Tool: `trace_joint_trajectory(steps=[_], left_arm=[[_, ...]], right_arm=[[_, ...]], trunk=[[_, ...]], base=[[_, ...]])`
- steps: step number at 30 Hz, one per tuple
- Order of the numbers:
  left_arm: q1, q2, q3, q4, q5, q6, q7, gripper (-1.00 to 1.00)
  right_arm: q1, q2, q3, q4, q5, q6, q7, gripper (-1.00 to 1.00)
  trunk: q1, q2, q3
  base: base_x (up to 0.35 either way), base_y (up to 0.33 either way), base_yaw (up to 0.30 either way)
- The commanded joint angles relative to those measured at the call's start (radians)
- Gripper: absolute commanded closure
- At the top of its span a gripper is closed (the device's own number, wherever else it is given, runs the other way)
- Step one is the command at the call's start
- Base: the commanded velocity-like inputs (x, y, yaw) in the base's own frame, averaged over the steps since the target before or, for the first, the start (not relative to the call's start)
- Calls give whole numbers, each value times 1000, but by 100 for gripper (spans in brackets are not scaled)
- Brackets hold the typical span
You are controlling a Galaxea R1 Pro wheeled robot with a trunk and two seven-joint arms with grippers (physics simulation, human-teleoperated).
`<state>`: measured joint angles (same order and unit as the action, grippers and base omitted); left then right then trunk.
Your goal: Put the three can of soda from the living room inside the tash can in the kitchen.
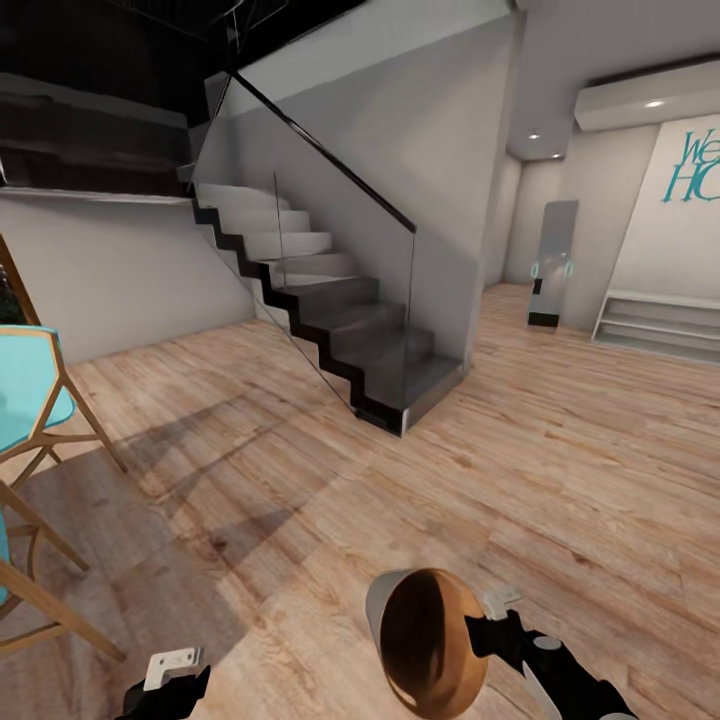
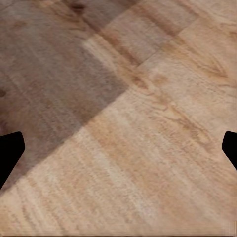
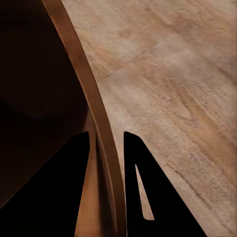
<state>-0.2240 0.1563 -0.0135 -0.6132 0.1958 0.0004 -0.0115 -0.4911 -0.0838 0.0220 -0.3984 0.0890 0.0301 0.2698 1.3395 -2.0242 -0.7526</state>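
Note:
I carry the trash can [image 1: 432, 640] low at the front right, tipped so its glossy copper-brown inside faces me. My right gripper [image 1: 497, 618] is shut on its rim. In the right wrist view the two dark fingers [image 3: 140, 182] pinch the copper wall of the trash can [image 3: 94, 103], one inside and one outside. My left gripper [image 1: 175, 672] hangs at the bottom left, open, with bare wood floor between its fingertips [image 2: 10, 150]. No soda cans are in view.
A staircase with a glass railing [image 1: 330, 300] rises ahead in the middle. Teal chairs with wooden legs [image 1: 30, 420] stand at the left edge. A hallway with a tall mirror [image 1: 552, 265] and a low white shelf [image 1: 655, 325] opens at the right, across light wood floor.

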Motion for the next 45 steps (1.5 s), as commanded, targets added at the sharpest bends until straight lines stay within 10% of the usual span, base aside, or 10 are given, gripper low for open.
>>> trace_joint_trajectory(steps=[1, 10, 21, 45], left_arm=[[0, 0, 0, 1, 0, 0, 0, -100], [1, 2, 0, 4, 0, -27, -7, -100], [2, 9, 0, 71, 1, -98, -164, -100], [3, 11, 0, 73, -5, -111, -231, -100]], right_arm=[[1, 0, -6, 0, -8, -9, 8, 100], [47, -2, -11, 6, -8, -139, 8, 100], [103, -28, -39, -4, -12, -152, 81, 100], [118, -39, -88, -5, -15, -154, 94, 100]], trunk=[[-4, 7, 3], [-38, 70, 32], [-81, 147, 66], [-173, 315, 141]], base=[[0, 0, 0], [0, 0, 0], [0, 0, 0], [0, 0, 0]])
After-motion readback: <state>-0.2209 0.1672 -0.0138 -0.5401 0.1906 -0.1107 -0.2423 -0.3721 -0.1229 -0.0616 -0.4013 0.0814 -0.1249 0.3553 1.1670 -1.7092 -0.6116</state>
